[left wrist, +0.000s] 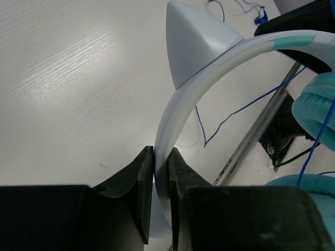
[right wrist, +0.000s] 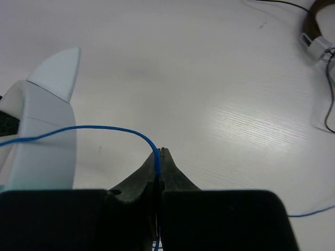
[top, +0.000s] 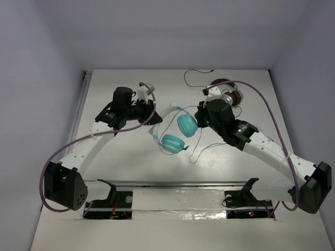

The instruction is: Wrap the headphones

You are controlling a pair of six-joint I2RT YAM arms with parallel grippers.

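Far left: left pincer (top: 151, 112) pressed together on the headphones (top: 172, 143), pinching the white headband (left wrist: 209, 68) edge-on between both fingers. Right of that pincer: band arching up and away, then the teal ear cups (top: 187, 124), hanging midway between the two pincers and apparently lifted clear of the table (top: 131, 167), though hard to confirm. Further right: right pincer (right wrist: 160, 151) squeezed onto the thin cable (right wrist: 104, 128), nipping it at the fingertips and leading it leftward across the band. Beyond that pincer, the brown-and-silver headphones (top: 230, 97), untouched.

Judged barely begun: no turns visible around band or cups, and much slack trailing in loose loops on the near side of the right pincer. Left to do: winding that slack round the headphones, then securing the free end.
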